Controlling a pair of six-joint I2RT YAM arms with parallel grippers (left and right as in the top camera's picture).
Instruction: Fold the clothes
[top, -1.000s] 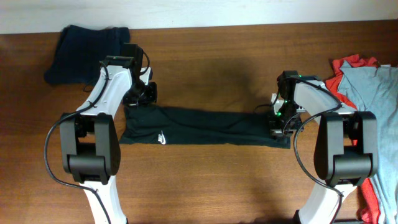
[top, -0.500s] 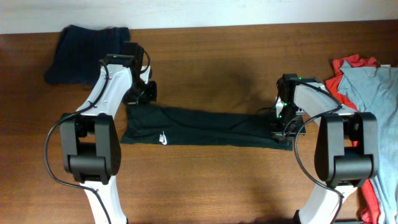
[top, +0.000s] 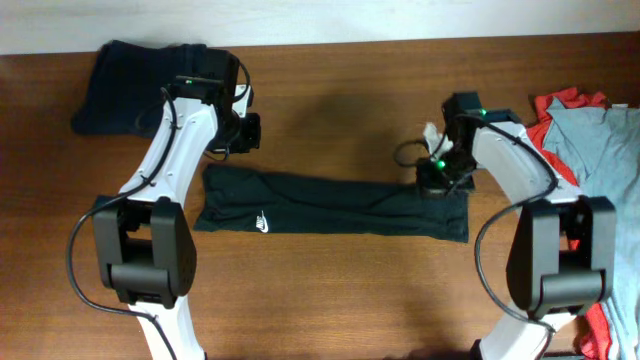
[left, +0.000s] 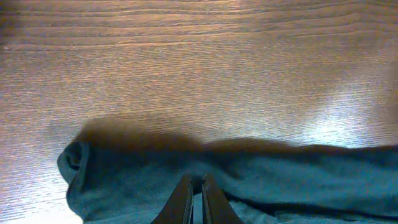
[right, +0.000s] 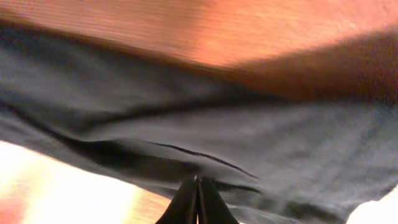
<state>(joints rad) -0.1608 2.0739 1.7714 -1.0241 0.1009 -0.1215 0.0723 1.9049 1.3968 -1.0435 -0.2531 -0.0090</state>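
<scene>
1. Seeing black shirt (top: 330, 205) lying as a long strip on the desk (top: 330, 90).
2. Holding left jaws pressed together, empty, near its logo end.
3. Holding right jaws closed over its other end; grip on cloth unclear.

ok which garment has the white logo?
The black T-shirt in the middle: small white logo near its left end. The navy garment, red garment and grey-blue garment show none.

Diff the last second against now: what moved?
Left gripper pulled back from the black T-shirt's left end toward the far side, shut, nothing in it. Right gripper shifted from the shirt's right end to its far right corner, shut; whether it pinches fabric cannot be told. Shirt still a long strip; navy garment and red and grey pile unmoved.
</scene>
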